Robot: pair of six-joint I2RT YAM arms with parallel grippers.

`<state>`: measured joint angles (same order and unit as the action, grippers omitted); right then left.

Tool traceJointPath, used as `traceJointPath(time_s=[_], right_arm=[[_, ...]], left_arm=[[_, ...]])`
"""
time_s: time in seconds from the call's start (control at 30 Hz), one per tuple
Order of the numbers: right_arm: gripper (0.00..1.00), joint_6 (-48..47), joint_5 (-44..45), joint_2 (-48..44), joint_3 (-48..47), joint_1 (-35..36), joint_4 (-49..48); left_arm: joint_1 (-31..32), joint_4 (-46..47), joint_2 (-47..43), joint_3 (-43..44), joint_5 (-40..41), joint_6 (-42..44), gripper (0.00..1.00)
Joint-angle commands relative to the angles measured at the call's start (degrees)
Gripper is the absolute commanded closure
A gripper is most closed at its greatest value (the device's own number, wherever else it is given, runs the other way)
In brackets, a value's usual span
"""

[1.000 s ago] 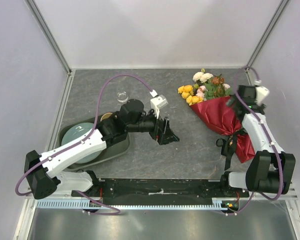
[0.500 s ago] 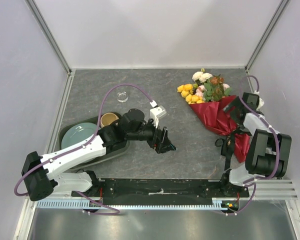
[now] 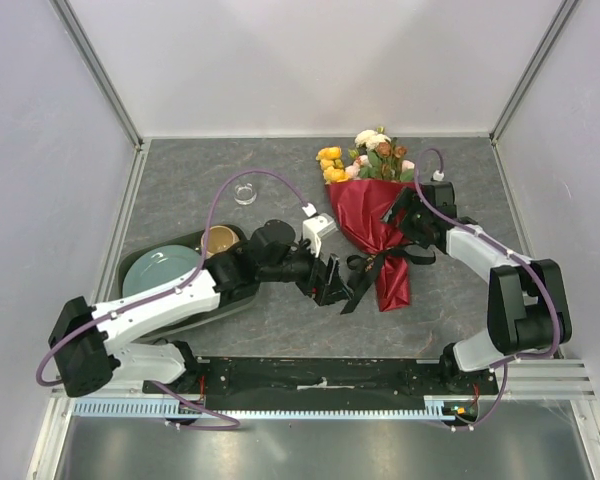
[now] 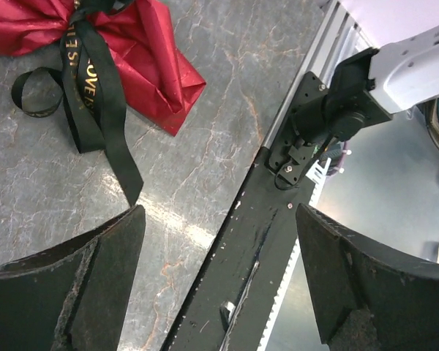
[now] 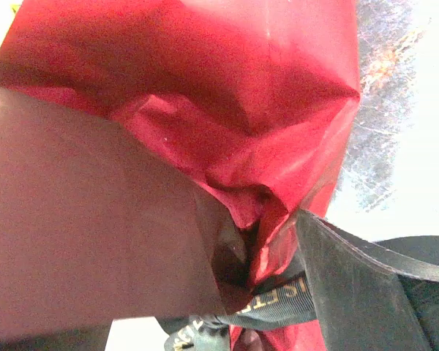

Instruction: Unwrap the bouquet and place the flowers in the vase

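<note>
The bouquet [image 3: 378, 235] lies mid-table in dark red paper, with its flowers [image 3: 365, 158] pointing away from me. A black ribbon [image 3: 365, 272] with gold lettering ties its neck. My right gripper [image 3: 406, 214] presses against the bouquet's right side. Its jaws are open and straddle the crumpled paper [image 5: 227, 95] just above the ribbon [image 5: 278, 311]. My left gripper [image 3: 337, 284] hovers open and empty by the ribbon's tail. In the left wrist view the ribbon [image 4: 95, 95] and the paper's bottom end [image 4: 157, 69] lie ahead of the left gripper [image 4: 219, 219]. The clear vase [image 3: 245, 191] stands far left of the bouquet.
A dark green tray [image 3: 130, 262] at the left holds a teal plate [image 3: 160, 272] and a tan mug [image 3: 218, 240]. The black base rail [image 3: 320, 376] runs along the near edge. Enclosure walls close the table on three sides.
The bouquet has slid left from the right wall to the table's middle, with the right gripper moving along against it. The left gripper dropped slightly toward the near edge.
</note>
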<state>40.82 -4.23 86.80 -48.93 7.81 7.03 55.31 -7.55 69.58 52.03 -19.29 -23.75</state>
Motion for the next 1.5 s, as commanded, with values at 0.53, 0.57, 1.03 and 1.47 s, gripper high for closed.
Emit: traceJointPath(time_s=[0.53,0.57,1.03,1.47], right_arm=[[0.11,-9.80,0.27,-23.17,7.44,1.33,13.36],[0.12,-9.53,0.80,-23.35,7.70,1.33,13.28],[0.21,-9.00,6.87,-23.79,7.70,1.33,12.49],[0.20,-10.41,4.58,-21.06,9.11,1.24,9.94]], left_arm=[[0.32,6.32,22.26,8.70,1.62,-0.68,0.39],[0.24,7.10,24.27,9.75,1.01,-1.38,0.41],[0.50,4.13,42.46,26.01,3.47,-1.13,0.60],[3.83,-1.15,43.27,27.16,18.14,3.88,0.61]])
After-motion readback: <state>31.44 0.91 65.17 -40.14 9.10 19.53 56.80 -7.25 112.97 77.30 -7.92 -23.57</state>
